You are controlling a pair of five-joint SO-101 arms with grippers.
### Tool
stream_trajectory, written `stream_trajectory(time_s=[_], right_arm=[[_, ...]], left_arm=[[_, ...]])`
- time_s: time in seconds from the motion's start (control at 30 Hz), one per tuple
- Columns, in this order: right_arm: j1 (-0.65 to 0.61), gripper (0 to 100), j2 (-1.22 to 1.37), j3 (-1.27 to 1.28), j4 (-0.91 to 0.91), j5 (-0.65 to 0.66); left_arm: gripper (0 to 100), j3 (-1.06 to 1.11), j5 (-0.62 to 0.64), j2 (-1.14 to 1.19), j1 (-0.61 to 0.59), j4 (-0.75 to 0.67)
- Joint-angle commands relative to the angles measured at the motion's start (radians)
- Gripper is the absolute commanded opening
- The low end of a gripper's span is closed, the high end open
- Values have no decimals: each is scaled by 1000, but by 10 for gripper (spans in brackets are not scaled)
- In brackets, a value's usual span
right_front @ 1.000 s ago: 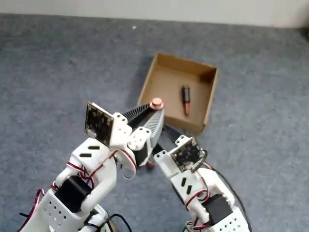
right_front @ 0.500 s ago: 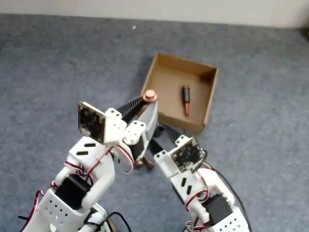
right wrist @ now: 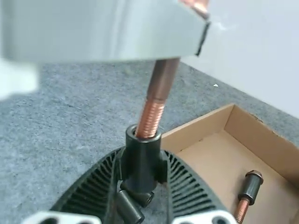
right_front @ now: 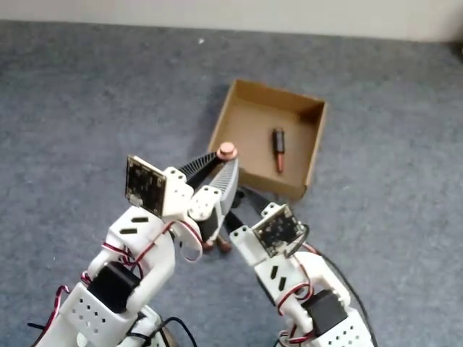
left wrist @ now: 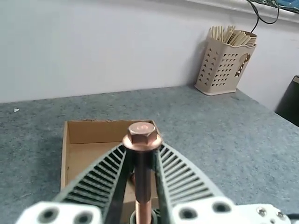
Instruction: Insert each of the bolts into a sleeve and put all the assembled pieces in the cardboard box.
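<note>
"How many bolts?"
"Two; one upright bolt (left wrist: 141,177), and one inside the assembled piece (right_front: 278,150)."
"Sleeves?"
"Four I am sure of; one upright black sleeve (right wrist: 140,161), two lying on the carpet and the one on that piece; so one assembled piece."
"Boxes?"
"One cardboard box (right_front: 249,119)."
"Arms?"
"Two; left arm (right_front: 137,246); right arm (right_front: 289,271)."
"Anything else?"
"Two small copper bits (right_front: 225,247) on the carpet (right_front: 87,108), too hidden to name; one holder (left wrist: 225,60) of sticks, too many to count."

Grey carpet (right_front: 87,108) covers the table up to a white wall (left wrist: 93,46). By the wall stands a beige perforated holder (left wrist: 223,65) full of sticks (left wrist: 231,36). A black cable (left wrist: 261,14) hangs above it. A white scrap (left wrist: 16,110) lies on the carpet.
</note>
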Motion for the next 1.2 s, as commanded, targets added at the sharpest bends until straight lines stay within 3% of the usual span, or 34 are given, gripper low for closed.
stream_trajectory(time_s=[0.0, 0.13, 0.43, 0.6, 0.77, 0.93, 1.17], right_arm=[[59, 5, -22, -22, -30, 0], [64, 5, -22, -22, -30, 0], [65, 5, -22, -16, -30, 0], [76, 5, -22, -16, -30, 0], [110, 5, -22, -16, -30, 0], [120, 5, -22, -15, -30, 0], [209, 5, -22, -13, -31, -66]], left_arm=[[5, 7, -14, 7, 7, -2], [5, 22, -17, 7, 8, 6], [7, 76, -169, 7, 53, 3], [115, 81, -164, 7, 30, 17], [133, 85, -166, 7, 12, 49], [168, 56, -169, 7, 12, 110], [179, -76, -178, 7, 7, 304]])
